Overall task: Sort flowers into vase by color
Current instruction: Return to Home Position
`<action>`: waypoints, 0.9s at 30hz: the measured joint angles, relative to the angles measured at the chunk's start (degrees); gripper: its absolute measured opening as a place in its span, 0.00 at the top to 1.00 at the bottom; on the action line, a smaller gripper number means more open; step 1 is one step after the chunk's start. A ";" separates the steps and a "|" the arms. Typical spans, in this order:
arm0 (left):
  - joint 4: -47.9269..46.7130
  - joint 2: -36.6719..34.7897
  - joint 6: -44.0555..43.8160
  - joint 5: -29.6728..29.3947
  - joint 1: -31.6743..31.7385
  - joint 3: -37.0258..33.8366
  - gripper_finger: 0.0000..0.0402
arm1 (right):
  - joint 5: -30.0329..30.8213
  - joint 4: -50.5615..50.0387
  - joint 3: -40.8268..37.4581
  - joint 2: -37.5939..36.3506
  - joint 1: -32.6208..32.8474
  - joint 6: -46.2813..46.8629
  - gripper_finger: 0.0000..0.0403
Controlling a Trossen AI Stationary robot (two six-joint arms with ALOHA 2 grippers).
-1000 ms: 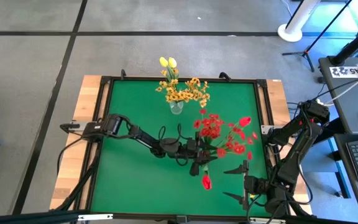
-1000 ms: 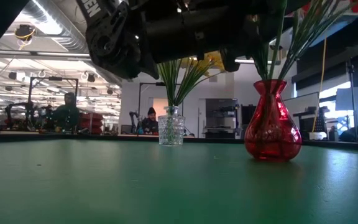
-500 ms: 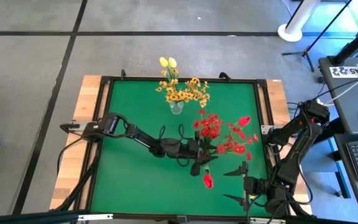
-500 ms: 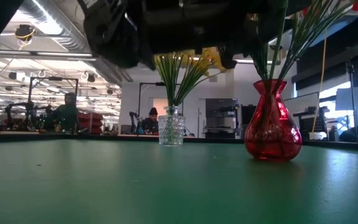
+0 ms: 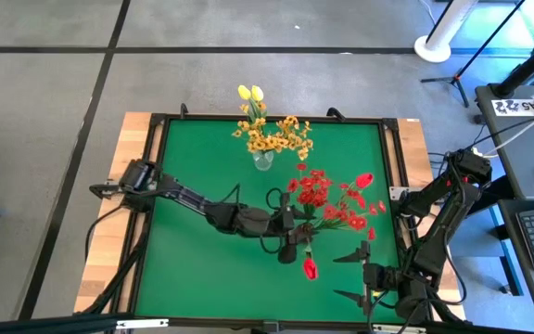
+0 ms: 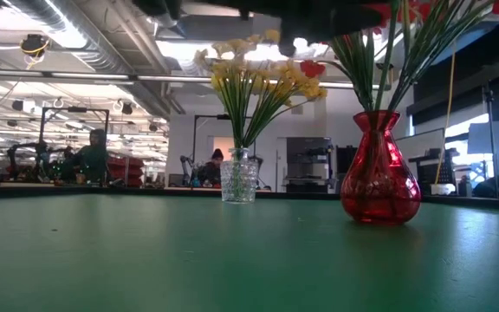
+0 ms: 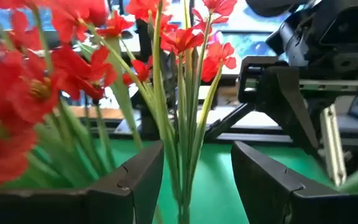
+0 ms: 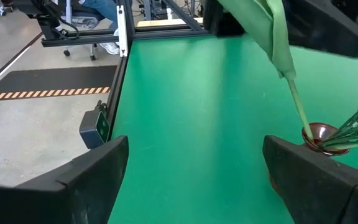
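A red vase [image 6: 379,169] holds red sprays [image 5: 327,199] and a red tulip [image 5: 310,269] that leans out toward the near edge. Its stem [image 8: 297,102] slants down into the vase mouth [image 8: 316,132]. A clear glass vase [image 6: 238,176] holds the yellow flowers [image 5: 272,134]. My left gripper [image 5: 295,243] is open, level at stem height beside the red bunch. In the left wrist view [image 7: 197,180] its fingers stand on either side of thin green stems [image 7: 182,130]. My right gripper [image 5: 341,276] waits open near the table's near right corner.
Both vases stand on the green mat [image 5: 202,269], the clear one toward the far edge, the red one right of centre. A black frame [image 5: 146,213] edges the mat. Free room lies on the mat's left and near parts. People sit in the room [image 6: 93,156] behind.
My left arm has risen: in the low view its dark bulk has lifted from in front of the yellow flowers to the picture's top, uncovering them. In the high view its elbow has drawn toward the table's left. The flowers and vases have stayed put.
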 joint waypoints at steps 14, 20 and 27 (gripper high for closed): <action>-20.04 -13.19 3.47 -15.95 -7.64 -0.02 0.55 | 4.61 -0.30 0.00 -2.68 5.93 -4.33 0.08; -23.74 -18.75 4.09 -21.41 -10.99 -0.98 0.59 | 2.93 -0.64 0.02 -4.55 9.31 -4.87 0.18; -22.49 -26.19 2.36 -26.64 -14.51 -8.92 0.62 | 5.45 -5.82 0.02 -8.28 10.15 -5.23 0.37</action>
